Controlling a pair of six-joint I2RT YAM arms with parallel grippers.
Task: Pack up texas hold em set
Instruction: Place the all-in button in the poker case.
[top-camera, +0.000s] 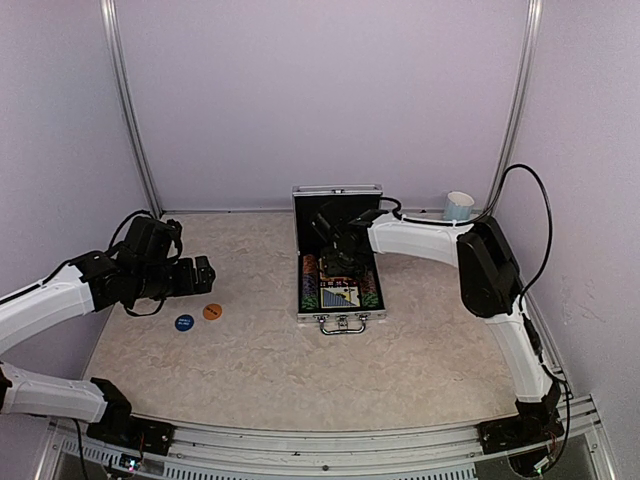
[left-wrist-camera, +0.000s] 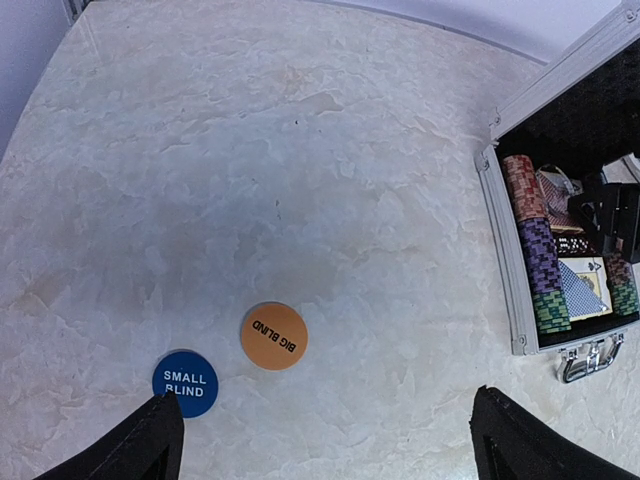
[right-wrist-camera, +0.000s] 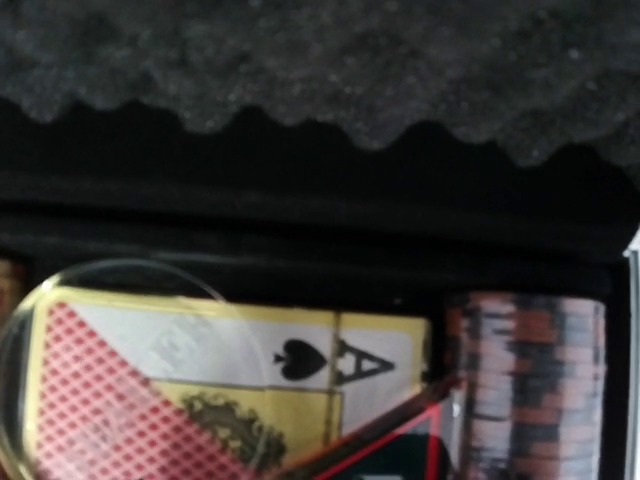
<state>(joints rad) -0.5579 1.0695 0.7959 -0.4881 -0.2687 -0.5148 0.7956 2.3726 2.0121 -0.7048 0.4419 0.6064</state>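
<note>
Left gripper gapes by blue disc (orange disc beside); right gripper, seemingly in briefcase, jaws unseen.

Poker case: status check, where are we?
Left gripper jaws open, empty. Right gripper down in open case, jaws unseen. Blue small-blind disc and orange big-blind disc outside on table. Nothing blocking them.

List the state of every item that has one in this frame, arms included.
briefcase, open, lid upright.
SMALL BLIND disc, on the table, outside the case, label up.
BIG BLIND disc, on the table beside it, label up.
clear disc, inside the case, over the red card deck.
left gripper, jaws open, empty, near the discs.
right gripper, down in the case; jaws not visible.
</note>
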